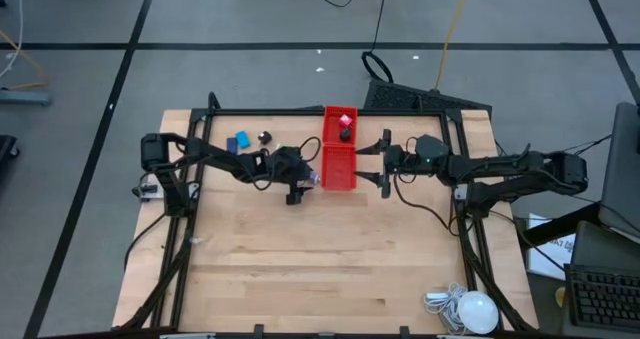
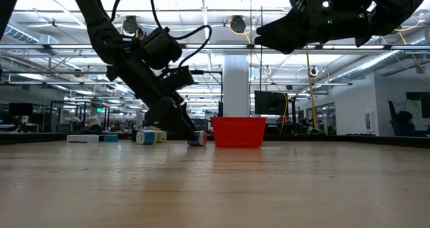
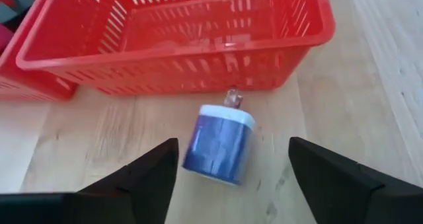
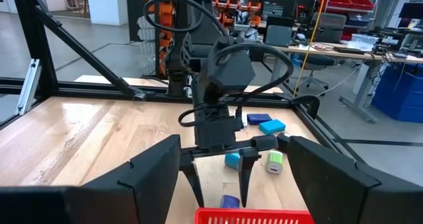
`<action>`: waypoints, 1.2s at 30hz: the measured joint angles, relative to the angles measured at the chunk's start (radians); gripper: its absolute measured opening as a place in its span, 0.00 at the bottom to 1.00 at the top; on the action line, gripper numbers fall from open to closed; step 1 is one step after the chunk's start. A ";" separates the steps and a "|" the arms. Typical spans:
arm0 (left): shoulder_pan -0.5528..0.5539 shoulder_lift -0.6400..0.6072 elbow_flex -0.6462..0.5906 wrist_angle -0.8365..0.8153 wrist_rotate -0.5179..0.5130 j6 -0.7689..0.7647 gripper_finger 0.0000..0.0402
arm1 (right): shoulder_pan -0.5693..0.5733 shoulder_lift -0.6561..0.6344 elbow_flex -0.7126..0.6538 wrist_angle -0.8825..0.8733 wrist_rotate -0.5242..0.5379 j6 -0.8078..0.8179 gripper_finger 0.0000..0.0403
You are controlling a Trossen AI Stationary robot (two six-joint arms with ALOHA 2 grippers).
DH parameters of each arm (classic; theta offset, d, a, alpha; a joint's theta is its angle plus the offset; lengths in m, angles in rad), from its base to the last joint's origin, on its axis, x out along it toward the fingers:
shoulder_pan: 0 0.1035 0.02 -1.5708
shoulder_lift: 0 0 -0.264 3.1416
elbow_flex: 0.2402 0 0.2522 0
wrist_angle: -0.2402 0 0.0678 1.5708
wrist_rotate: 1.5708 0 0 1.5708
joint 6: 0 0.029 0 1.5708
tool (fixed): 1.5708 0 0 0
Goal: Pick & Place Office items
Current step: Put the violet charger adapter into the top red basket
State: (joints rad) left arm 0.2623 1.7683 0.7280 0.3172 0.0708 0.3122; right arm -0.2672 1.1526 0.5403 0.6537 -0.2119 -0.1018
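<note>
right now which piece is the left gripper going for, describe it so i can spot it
Find the red tray at the table's middle. Just outside its left wall, between the open fingers of the left gripper, lies a small blue cylinder with a white end. The other loose pieces lie farther left, away from the tray.

The near half of the surface [image 1: 300, 269] lies bare and passable, while the red tray [image 1: 339, 164] blocks the middle far side, both arms reach in beside it, and a white lamp [image 1: 476, 311] occupies the near right corner.
</note>
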 joint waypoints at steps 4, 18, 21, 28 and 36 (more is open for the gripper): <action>0.000 0.000 0.000 0.002 -0.027 -0.002 0.60 | 0.000 0.000 0.000 0.000 0.000 0.003 0.67; 0.004 0.042 0.000 0.013 -0.041 -0.029 0.41 | 0.000 0.000 0.000 0.000 0.000 0.004 0.67; 0.007 0.070 0.000 0.066 -0.037 -0.042 0.39 | 0.000 0.000 0.000 0.000 0.000 0.010 0.67; 0.008 0.068 0.000 0.074 -0.042 -0.049 0.39 | 0.000 0.000 0.000 -0.004 0.000 0.007 0.67; 0.012 -0.015 -0.003 -0.026 -0.167 -0.029 0.31 | 0.000 0.000 0.000 -0.016 0.000 0.007 0.67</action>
State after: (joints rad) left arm 0.2741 1.7529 0.7254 0.2915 -0.0964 0.2836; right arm -0.2676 1.1526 0.5404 0.6382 -0.2115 -0.0948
